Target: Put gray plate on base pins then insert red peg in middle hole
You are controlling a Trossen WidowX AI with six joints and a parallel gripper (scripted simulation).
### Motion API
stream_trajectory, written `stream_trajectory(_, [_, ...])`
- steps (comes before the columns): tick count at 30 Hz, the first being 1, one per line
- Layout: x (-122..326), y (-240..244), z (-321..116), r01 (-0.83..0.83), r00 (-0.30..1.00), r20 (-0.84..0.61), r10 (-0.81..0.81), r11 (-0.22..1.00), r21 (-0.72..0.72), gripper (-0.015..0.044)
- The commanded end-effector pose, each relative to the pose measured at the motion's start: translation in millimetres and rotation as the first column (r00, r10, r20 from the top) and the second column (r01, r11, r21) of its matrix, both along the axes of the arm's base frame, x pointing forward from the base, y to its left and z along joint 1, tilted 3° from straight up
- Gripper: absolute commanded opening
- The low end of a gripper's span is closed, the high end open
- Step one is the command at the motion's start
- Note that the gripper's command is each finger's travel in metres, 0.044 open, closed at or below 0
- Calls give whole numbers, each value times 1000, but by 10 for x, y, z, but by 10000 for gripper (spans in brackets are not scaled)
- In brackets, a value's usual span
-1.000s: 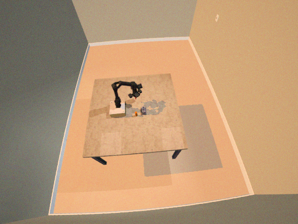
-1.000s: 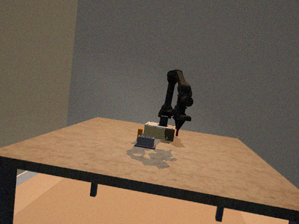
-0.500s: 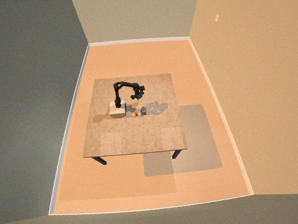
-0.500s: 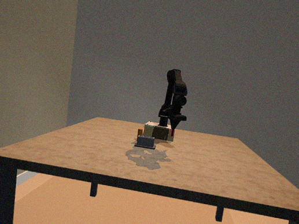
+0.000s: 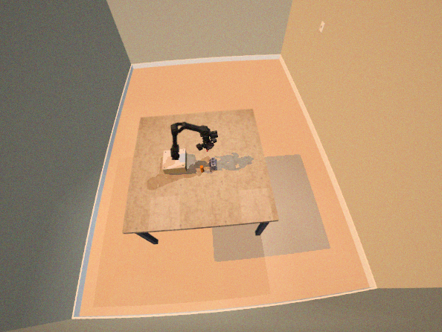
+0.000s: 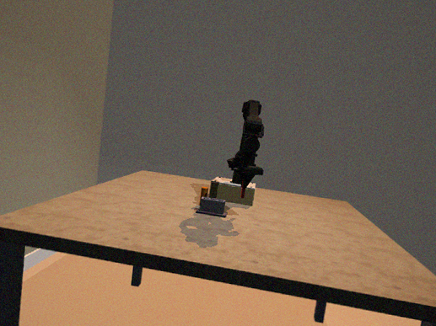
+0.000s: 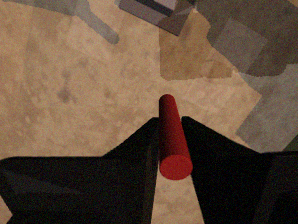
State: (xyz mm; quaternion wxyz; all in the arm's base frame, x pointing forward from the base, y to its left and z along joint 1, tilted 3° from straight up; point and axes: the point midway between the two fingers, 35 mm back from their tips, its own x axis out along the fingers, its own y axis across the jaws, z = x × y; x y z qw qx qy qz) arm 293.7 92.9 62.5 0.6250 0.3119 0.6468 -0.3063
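My gripper (image 5: 207,148) (image 6: 244,184) (image 7: 170,123) is shut on the red peg (image 5: 207,150) (image 6: 242,193) (image 7: 173,135) and holds it above the table. In the wrist view the peg runs between the two black fingers, its near end face showing. The base (image 6: 211,214) (image 7: 162,24) stands on the table, apart from the peg; in the wrist view only its corner shows at the top edge. The gray plate (image 5: 213,164) appears to lie level on the base. Its holes and the pins are too small to make out.
An orange cylinder (image 5: 202,169) (image 6: 204,192) stands upright close beside the base, on the robot's side. The arm is mounted on a pale box (image 5: 175,165) (image 6: 234,194) on the wooden table (image 5: 208,201) (image 6: 128,227). Shadows of the arm fall around the base.
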Motion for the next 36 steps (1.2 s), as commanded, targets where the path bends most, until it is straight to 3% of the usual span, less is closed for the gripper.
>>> stream_trajectory(1, [113,-104,4,-2,1000,4,2,1000,-3,0])
stream_trajectory(36, [649,-1026,-25,1,1000,11,-1,1000,-3,0])
